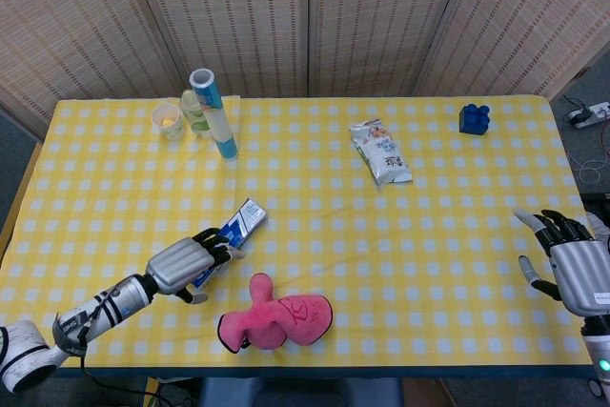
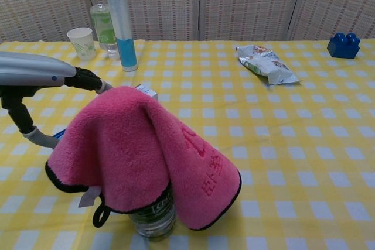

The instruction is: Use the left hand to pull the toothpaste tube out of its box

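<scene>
The blue and white toothpaste box [image 1: 244, 221] lies flat and slanted on the yellow checked table [image 1: 400, 235], left of centre. My left hand [image 1: 183, 267] reaches over its near, lower end, fingers spread apart above the box; I see no grip on it. In the chest view the left hand [image 2: 35, 71] comes in from the left, and only the box's two ends show behind the pink towel. My right hand [image 1: 572, 269] hovers at the table's right edge with its fingers apart and nothing in it. The tube itself is not visible.
A pink towel [image 1: 276, 319] draped over a bottle [image 2: 153, 218] stands just in front of the box. At the back left are a paper cup [image 1: 168, 120], a green bottle [image 1: 195, 111] and a tall blue canister [image 1: 214, 111]. A snack bag [image 1: 381, 152] and blue block [image 1: 474, 118] lie farther right.
</scene>
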### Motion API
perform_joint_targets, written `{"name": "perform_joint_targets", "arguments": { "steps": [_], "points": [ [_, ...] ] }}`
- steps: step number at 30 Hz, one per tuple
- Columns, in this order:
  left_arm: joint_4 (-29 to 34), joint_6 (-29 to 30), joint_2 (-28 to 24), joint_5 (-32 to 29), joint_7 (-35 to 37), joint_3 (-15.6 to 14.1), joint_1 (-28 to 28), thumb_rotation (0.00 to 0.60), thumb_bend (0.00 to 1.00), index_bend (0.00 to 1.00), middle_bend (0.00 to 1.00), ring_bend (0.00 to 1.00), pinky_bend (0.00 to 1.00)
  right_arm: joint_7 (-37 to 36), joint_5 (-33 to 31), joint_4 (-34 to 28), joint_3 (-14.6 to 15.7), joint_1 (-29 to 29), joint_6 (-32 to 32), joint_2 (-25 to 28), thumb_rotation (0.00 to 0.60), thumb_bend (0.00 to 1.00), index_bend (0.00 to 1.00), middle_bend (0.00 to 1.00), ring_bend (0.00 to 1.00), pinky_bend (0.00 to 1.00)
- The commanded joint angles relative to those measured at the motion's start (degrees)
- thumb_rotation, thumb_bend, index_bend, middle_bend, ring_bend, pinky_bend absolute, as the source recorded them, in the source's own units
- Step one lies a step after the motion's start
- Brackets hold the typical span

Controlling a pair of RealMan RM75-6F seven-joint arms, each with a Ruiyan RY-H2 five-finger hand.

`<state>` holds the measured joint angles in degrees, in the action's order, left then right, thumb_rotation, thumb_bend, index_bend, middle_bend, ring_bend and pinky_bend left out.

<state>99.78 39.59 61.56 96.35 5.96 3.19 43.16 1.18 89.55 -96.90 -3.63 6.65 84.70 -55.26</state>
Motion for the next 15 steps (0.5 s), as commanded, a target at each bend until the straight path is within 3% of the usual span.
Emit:
{"name": "perform_joint_targets", "arguments": {
  "steps": [1, 15],
  "points": [
    [-1.5, -2.0, 2.4, -2.6, -3.7, 0.2, 1.5, 0.6, 0.23, 0.16, 0.21, 0.08, 0.0, 0.0, -0.1, 0.0, 0.0, -0.2, 0.3, 0.1, 0.6, 0.37, 0.18, 0.28, 0.17, 0.24],
    [-2.4, -3.6, 5.8, -8.4, -13.9, -1.5, 2.9, 0.6, 0.23, 0.14, 0.23, 0.06, 0.0, -0.5, -0.7, 0.4, 0.0, -0.6, 0.3, 0.1, 0.6, 0.37, 0.18, 0.28, 0.17, 0.24]
  ]
}}
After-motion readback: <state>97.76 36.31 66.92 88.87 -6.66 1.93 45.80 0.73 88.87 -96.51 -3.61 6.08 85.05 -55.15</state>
